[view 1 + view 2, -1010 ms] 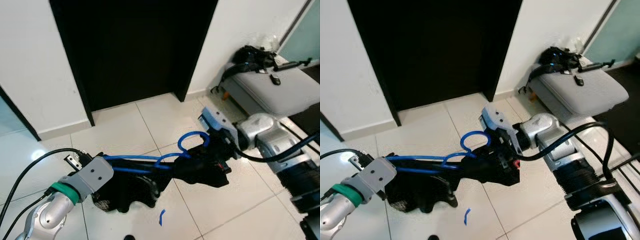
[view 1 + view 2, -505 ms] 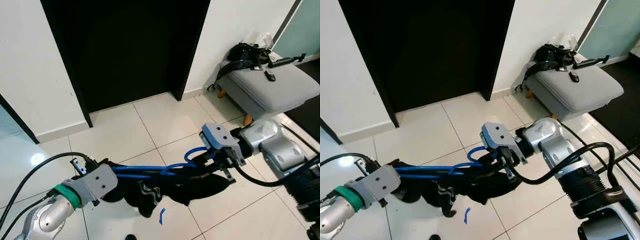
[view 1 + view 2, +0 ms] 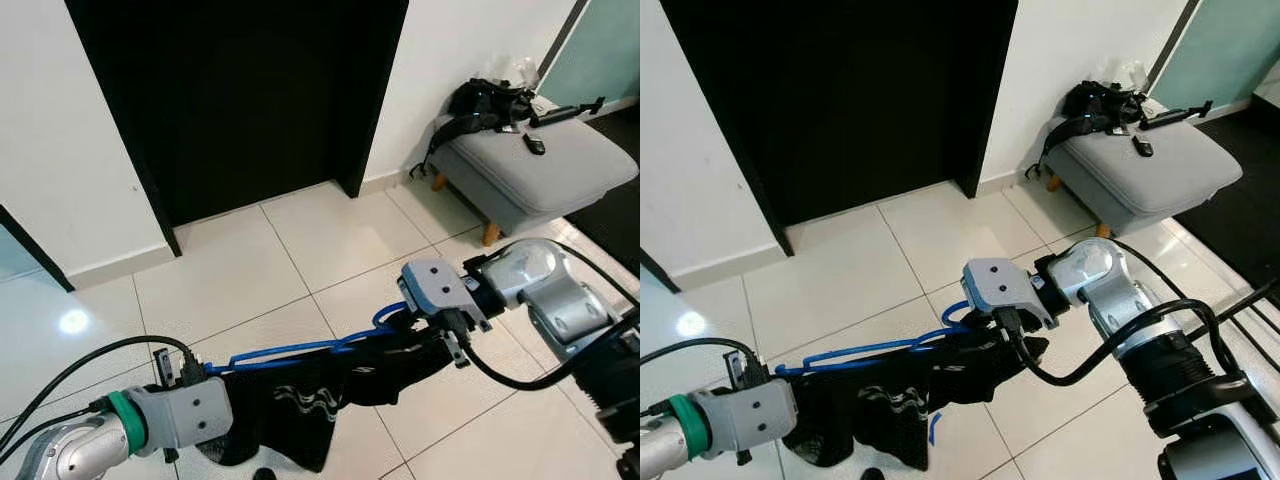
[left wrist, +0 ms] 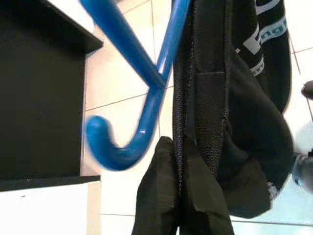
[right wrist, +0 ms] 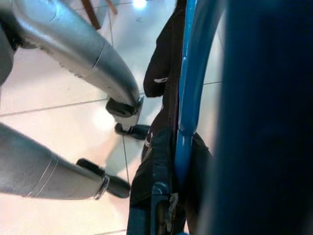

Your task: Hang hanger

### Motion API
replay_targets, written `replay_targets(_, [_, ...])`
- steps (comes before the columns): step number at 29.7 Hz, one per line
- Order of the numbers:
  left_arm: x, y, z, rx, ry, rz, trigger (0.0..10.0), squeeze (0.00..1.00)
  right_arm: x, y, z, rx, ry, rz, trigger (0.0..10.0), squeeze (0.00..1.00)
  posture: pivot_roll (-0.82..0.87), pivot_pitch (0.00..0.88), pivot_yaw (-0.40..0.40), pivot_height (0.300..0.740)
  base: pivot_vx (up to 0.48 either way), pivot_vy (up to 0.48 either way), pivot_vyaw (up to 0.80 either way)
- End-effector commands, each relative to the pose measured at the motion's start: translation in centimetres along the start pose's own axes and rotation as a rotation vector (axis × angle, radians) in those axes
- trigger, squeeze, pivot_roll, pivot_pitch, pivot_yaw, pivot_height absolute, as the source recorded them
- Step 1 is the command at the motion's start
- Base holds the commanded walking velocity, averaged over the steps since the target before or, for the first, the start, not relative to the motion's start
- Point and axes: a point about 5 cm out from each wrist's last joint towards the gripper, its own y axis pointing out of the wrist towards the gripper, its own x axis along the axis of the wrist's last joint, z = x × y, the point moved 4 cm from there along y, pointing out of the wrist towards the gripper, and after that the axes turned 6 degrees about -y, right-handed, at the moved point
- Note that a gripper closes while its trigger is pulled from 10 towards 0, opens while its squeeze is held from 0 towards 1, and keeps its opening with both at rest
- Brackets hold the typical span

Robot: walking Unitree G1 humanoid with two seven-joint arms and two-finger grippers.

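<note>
You have the blue hanger with its black garment held between both arms: left end effector clamps the garment and right end effector clamps the hanger above the tiled floor.

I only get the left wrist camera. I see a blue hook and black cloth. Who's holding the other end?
Observer: The right gripper is at the hook end of the blue hanger; the left gripper holds the garment at the far end.
Operator: Is the cloth touching the floor?
Observer: The black garment hangs off the hanger over the white tiled floor; I cannot tell if it touches.
Operator: Is there anywhere to sit?
Observer: A grey padded stool stands by the wall to the robot's right, with a black bag on it.
</note>
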Motion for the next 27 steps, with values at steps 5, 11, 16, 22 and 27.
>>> replay_targets(5, [-1.5,-0.2,1.0,-0.032,0.055,0.075,10.0,0.00,-1.1,0.7,1.3,0.084,-0.042,0.074,10.0,0.00,-0.04,0.232,0.050,0.740,0.000,0.000,0.00])
replay_targets(11, [-0.9,-0.1,2.3,-0.010,0.051,0.057,10.0,0.00,-1.5,1.4,1.7,0.110,-0.057,0.089,10.0,0.00,-0.04,0.233,0.050,0.740,0.000,0.000,0.00])
replay_targets(16, [-0.5,-0.7,2.0,-0.048,0.060,0.050,10.0,0.00,-2.5,1.6,1.8,0.114,-0.063,0.132,10.0,0.00,-0.03,0.236,0.049,0.740,0.000,0.000,0.00])
replay_targets(22, [-0.8,-1.1,1.5,-0.080,0.064,0.064,10.0,0.00,-2.9,1.2,1.2,0.076,-0.071,0.160,10.0,0.00,-0.02,0.237,0.047,0.740,0.000,0.000,0.00])
replay_targets(27, [-1.5,-1.4,0.2,-0.128,0.058,0.091,10.0,0.00,-2.9,0.5,-0.5,-0.025,-0.079,0.165,10.0,0.00,-0.03,0.238,0.048,0.740,0.000,0.000,0.00])
